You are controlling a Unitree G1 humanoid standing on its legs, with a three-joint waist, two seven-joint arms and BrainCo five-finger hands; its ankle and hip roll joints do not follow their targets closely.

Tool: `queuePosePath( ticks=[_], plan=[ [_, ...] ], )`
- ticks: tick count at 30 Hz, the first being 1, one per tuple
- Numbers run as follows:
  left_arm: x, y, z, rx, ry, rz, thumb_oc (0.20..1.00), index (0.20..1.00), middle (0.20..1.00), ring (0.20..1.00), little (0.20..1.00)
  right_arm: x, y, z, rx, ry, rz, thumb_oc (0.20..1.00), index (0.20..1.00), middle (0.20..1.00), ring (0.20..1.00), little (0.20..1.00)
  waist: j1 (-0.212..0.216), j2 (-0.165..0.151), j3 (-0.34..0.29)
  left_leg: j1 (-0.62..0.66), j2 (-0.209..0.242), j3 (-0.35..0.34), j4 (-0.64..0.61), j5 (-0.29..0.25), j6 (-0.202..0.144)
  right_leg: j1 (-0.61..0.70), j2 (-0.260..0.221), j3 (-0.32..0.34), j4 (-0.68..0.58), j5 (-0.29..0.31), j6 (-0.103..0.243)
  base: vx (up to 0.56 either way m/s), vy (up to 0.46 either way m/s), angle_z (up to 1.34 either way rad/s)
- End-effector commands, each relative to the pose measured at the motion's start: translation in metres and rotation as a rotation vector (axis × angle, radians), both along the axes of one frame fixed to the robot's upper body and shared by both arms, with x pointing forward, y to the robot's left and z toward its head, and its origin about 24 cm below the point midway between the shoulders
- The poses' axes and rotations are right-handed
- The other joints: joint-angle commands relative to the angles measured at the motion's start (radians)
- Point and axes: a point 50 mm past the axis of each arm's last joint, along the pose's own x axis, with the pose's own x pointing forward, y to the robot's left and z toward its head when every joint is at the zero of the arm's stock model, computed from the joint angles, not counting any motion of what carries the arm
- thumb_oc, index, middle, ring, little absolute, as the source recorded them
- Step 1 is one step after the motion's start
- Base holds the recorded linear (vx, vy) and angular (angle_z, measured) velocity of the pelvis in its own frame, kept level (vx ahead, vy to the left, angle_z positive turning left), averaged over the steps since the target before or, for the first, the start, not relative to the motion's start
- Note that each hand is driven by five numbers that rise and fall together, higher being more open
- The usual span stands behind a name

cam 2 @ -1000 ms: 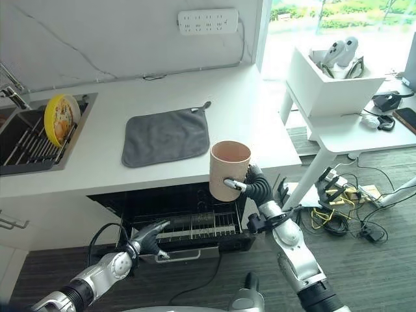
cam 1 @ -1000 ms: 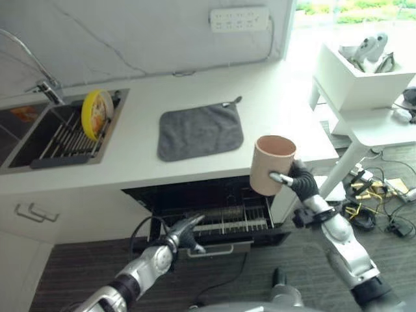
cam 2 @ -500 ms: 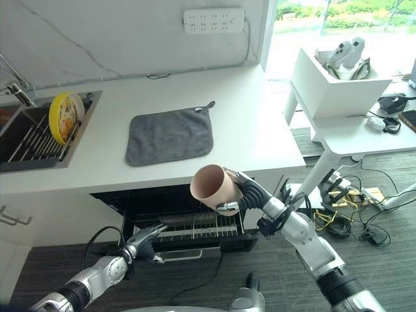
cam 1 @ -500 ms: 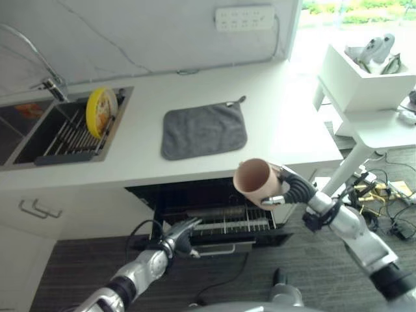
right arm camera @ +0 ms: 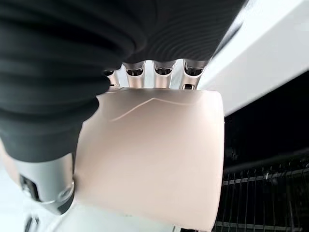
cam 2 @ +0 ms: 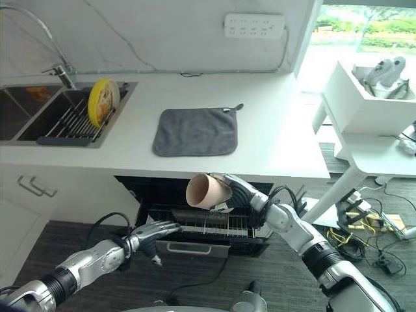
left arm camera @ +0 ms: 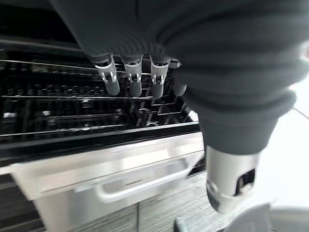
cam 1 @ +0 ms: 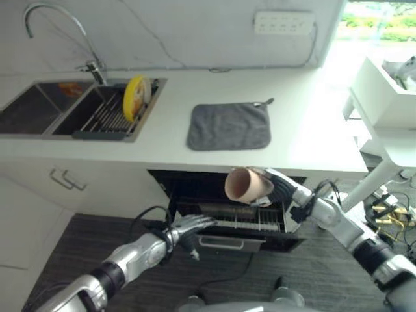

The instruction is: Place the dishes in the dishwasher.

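Beige cup (cam 2: 205,191) tipped sideways in right hand (cam 2: 239,193).

Right hand (cam 2: 235,192) wraps a beige cup (cam 2: 207,191), tipped on its side, mouth toward 9 o'clock, above the pulled-out dishwasher rack (cam 2: 208,224). Left hand (cam 2: 151,234), fingers straight, rests at the rack's 8 o'clock corner. On the counter (cam 2: 279,140): grey cloth (cam 2: 195,131); yellow plate (cam 2: 100,103) upright in the sink rack (cam 2: 65,123) at 10 o'clock.
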Motion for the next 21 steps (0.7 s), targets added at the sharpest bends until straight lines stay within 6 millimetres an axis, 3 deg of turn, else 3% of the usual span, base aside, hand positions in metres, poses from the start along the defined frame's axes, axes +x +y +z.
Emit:
queuePosePath(
  ticks=[1,5,6,9,21],
  plan=[
    [0.011,0.003,0.012,0.047,-0.051,-0.042,1.0,1.0,1.0,1.0,1.0,0.01,0.019,0.021,0.059,-0.093,0.041,0.2,0.2,0.2,0.2,0.2,0.018,-0.01,0.0,-0.036,0.031,0.031,0.148,-0.153,0.039,-0.068,-0.106,0.001,0.095,-0.071,0.093,-0.03,-0.007,0.13],
    [0.015,0.003,0.017,0.06,-0.059,-0.061,1.0,1.0,1.0,1.0,1.0,0.009,0.021,0.012,0.016,-0.066,0.05,0.2,0.2,0.2,0.2,0.2,0.025,-0.007,0.01,-0.048,0.033,0.024,0.15,-0.148,0.036,-0.072,-0.114,-0.008,0.096,-0.065,0.093,-0.02,-0.001,0.16],
    [0.018,0.002,0.021,0.067,-0.077,-0.073,1.0,1.0,1.0,1.0,1.0,0.009,0.019,-0.001,-0.024,-0.036,0.026,0.2,0.2,0.2,0.2,0.2,0.034,-0.005,0.029,-0.064,0.037,0.015,0.154,-0.144,0.033,-0.079,-0.132,-0.022,0.1,-0.055,0.093,-0.03,-0.005,0.17],
    [0.024,-0.001,0.027,0.083,-0.112,-0.101,1.0,1.0,1.0,1.0,1.0,0.015,0.018,-0.01,-0.053,-0.018,-0.017,0.2,0.2,0.2,0.2,0.2,0.044,0.001,0.051,-0.085,0.039,0.001,0.156,-0.138,0.023,-0.087,-0.143,-0.031,0.101,-0.05,0.093,-0.05,-0.003,0.24],
    [0.054,-0.012,0.061,0.094,-0.235,-0.147,1.0,1.0,1.0,1.0,1.0,0.047,-0.014,-0.008,-0.064,0.003,-0.254,0.2,0.2,0.2,0.2,0.2,0.055,0.019,0.142,-0.154,0.038,-0.025,0.158,-0.117,0.004,-0.135,-0.168,-0.029,0.11,-0.039,0.093,-0.06,0.003,0.04]
  ],
)
